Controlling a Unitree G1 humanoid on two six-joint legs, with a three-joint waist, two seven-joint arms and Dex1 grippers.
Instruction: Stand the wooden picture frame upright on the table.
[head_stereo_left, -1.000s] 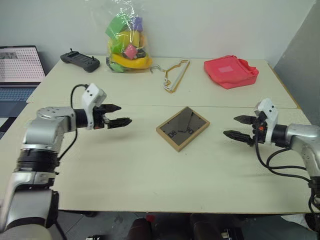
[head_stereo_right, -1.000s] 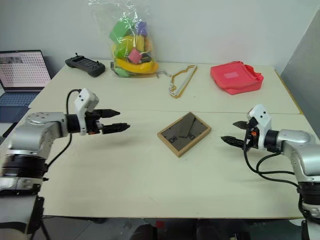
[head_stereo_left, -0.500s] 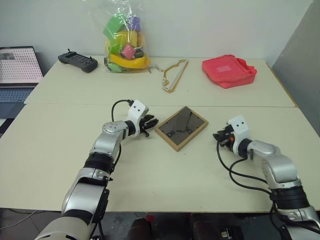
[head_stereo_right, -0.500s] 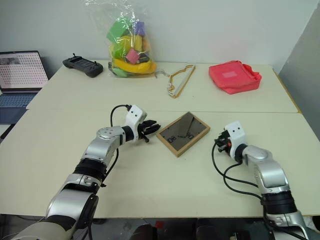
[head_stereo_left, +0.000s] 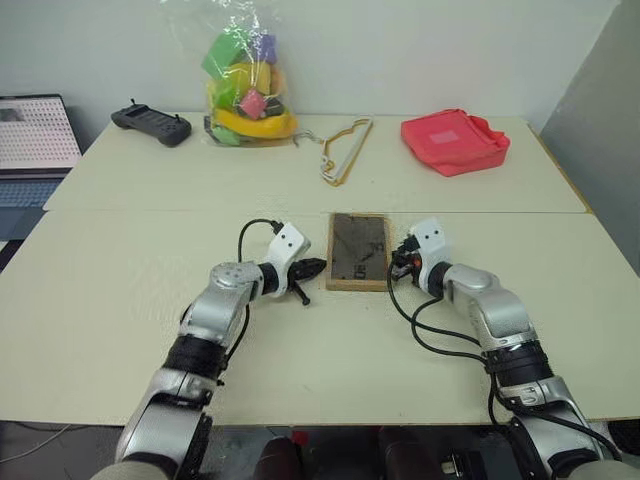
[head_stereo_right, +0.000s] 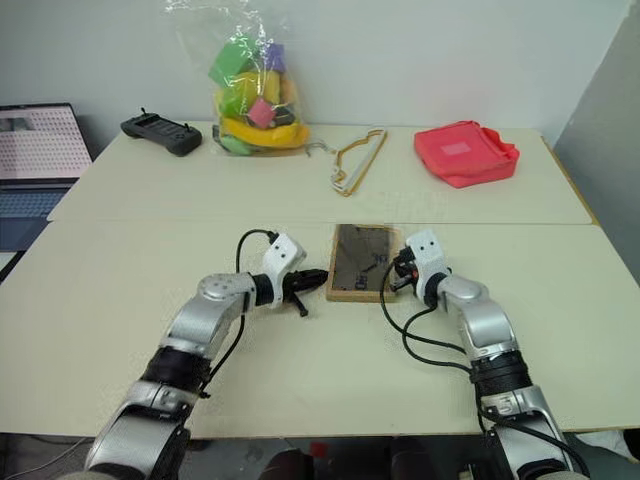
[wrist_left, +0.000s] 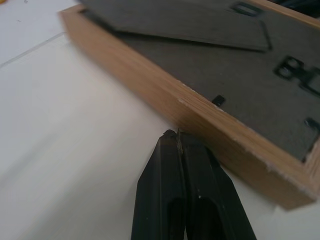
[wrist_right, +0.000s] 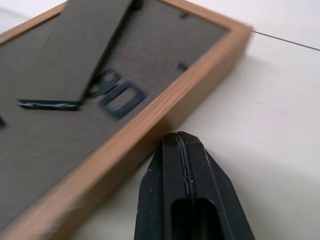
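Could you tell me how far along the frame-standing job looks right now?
Done: both shut grippers, left gripper and right gripper, sit at opposite sides of the wooden picture frame. In hand: nothing gripped. Left: the frame lies back-up on the table; raise it upright.

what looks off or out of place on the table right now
The wooden picture frame lies flat, face down on the table, its dark back panel and folded easel stand up, though it should stand upright. The shut left end effector and shut right end effector press against its opposite long edges.
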